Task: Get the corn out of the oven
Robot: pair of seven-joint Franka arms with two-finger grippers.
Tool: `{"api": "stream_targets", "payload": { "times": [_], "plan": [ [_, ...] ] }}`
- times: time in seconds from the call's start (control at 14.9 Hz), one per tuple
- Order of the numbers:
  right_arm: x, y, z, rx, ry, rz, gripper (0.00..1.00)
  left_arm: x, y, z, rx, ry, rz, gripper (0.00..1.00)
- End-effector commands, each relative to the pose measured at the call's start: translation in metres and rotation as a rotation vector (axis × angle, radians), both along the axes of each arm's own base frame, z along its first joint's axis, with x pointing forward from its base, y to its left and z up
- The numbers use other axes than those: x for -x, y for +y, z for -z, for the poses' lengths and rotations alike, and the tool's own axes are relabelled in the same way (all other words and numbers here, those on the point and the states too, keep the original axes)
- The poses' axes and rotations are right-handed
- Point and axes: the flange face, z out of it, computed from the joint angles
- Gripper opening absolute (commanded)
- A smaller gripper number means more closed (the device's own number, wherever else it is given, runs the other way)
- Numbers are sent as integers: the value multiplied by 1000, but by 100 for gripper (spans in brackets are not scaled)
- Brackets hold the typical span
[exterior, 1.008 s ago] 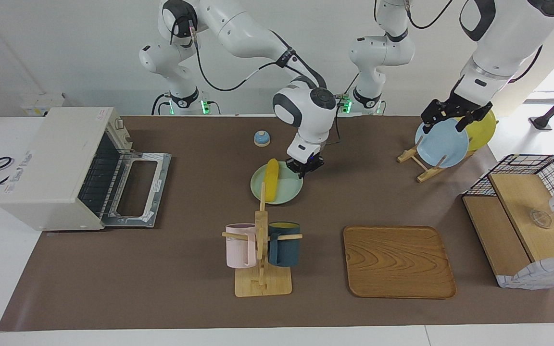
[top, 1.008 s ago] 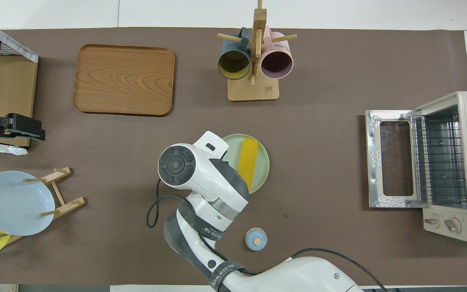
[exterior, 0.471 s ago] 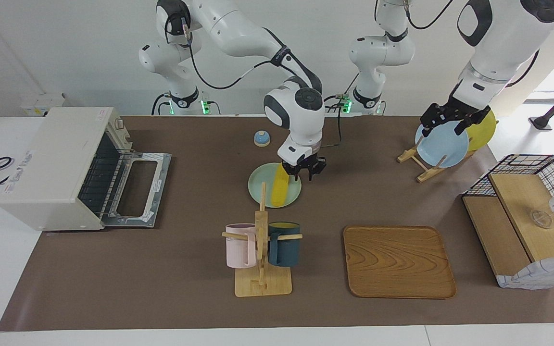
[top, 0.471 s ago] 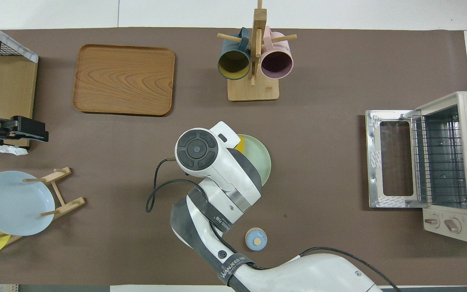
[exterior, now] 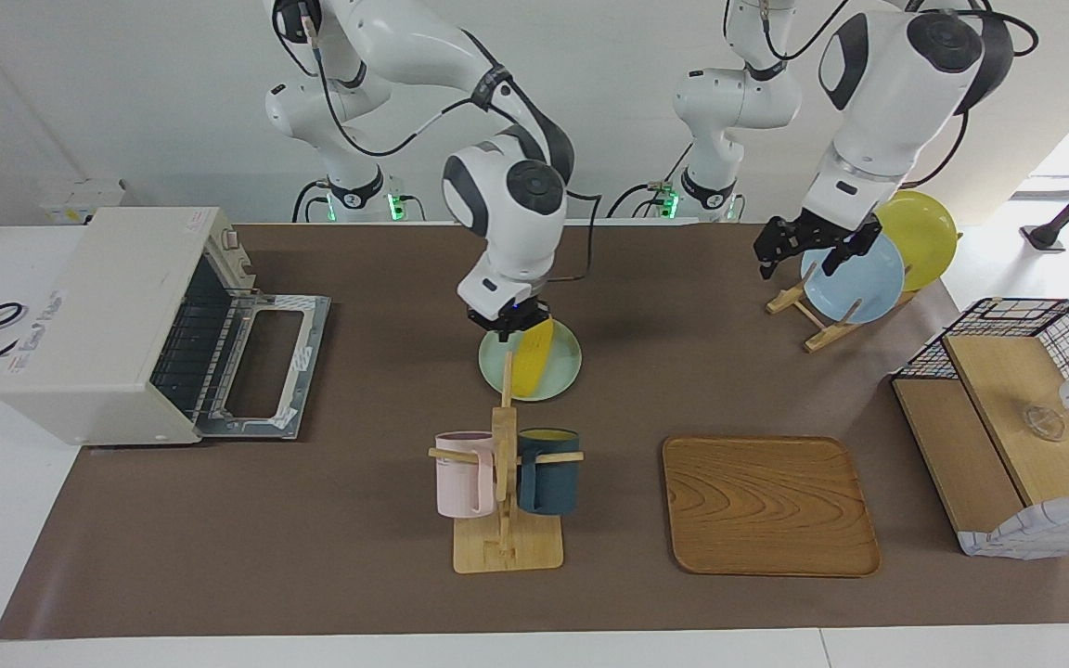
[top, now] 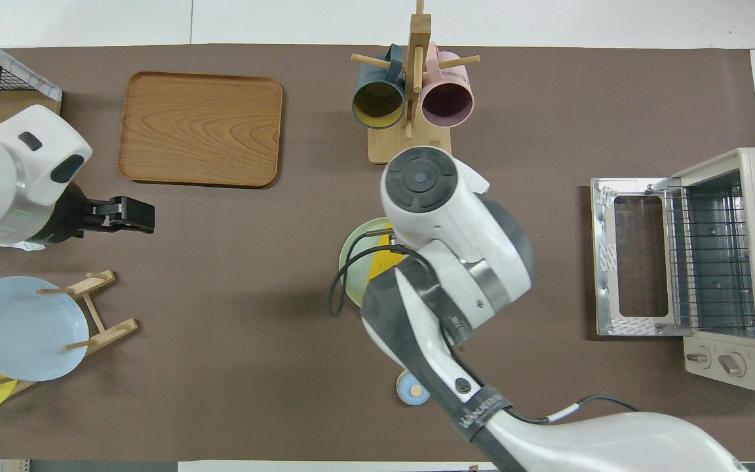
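The corn [exterior: 532, 357] lies on a pale green plate [exterior: 562, 376] in the middle of the table, well outside the oven [exterior: 98, 315]. The oven stands at the right arm's end with its door [exterior: 261, 366] folded down and a bare wire rack inside. My right gripper [exterior: 508, 322] hangs low over the plate's edge nearest the robots, at the corn's end. In the overhead view its hand covers most of the plate [top: 350, 262] and the corn [top: 383, 262]. My left gripper [exterior: 799, 258] is open and empty, up in the air beside the plate rack.
A mug rack [exterior: 504, 464] with a pink and a dark blue mug stands just farther from the robots than the plate. A wooden tray [exterior: 769, 506], a plate rack [exterior: 855, 278] with a blue and a yellow plate, a wire basket with a wooden shelf [exterior: 1017, 417] and a small blue bell [top: 411, 388] are also here.
My right gripper swung across the plate from the left arm's side toward the oven's side. The corn turned slightly on the plate. My left gripper moved off the plate rack toward the table's middle.
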Motion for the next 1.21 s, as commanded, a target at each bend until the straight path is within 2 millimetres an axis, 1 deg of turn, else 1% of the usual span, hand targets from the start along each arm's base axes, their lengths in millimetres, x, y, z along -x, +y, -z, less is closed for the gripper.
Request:
{"api": "stream_targets", "payload": {
  "times": [0.0, 0.07, 0.2, 0.27, 0.34, 0.4, 0.47, 0.54, 0.61, 0.67, 0.74, 0.81, 0.87, 0.94, 1.01, 1.08, 1.14],
  "plan": [
    [28, -67, 16, 18, 46, -18, 0, 17, -40, 18, 56, -38, 10, 100],
    [28, -86, 27, 24, 45, 2, 0, 25, -66, 28, 72, -46, 8, 100],
    [28, -128, 49, 14, 38, 15, 0, 39, -124, 54, 89, -69, 25, 100],
    [28, -157, 59, 1, 33, 0, 0, 45, -155, 70, 94, -72, 37, 100],
    [30, -179, 70, -15, 20, -17, 0, 48, -190, 94, 102, -80, 51, 100],
    [34, -193, 78, -17, 18, -26, 0, 53, -219, 116, 113, -94, 74, 100],
    [35, -211, 83, 4, 23, -21, 0, 54, -238, 137, 118, -103, 97, 100],
    [36, -222, 83, 25, 22, -24, 0, 52, -246, 151, 123, -111, 106, 100],
    [40, -225, 87, 33, 30, -25, 0, 47, -256, 162, 131, -123, 109, 100],
    [41, -231, 89, 32, 24, -14, 0, 40, -276, 182, 137, -126, 118, 100],
    [41, -244, 92, 31, 19, 4, 0, 26, -287, 197, 135, -127, 118, 100],
    [40, -248, 95, 43, 11, -4, 0, 12, -295, 203, 135, -131, 119, 100],
    [41, -257, 98, 55, 10, -4, 0, 3, -303, 209, 131, -129, 125, 100],
    [42, -264, 99, 62, 10, 2, 0, 5, -308, 216, 129, -125, 130, 100],
    [42, -267, 100, 69, 11, -3, 0, 7, -309, 222, 123, -118, 136, 100],
    [42, -272, 100, 78, 12, -2, 0, 16, -315, 235, 113, -104, 155, 100],
    [41, -277, 100, 85, 11, -1, 0, 23, -319, 243, 105, -94, 178, 100]
  ]
}}
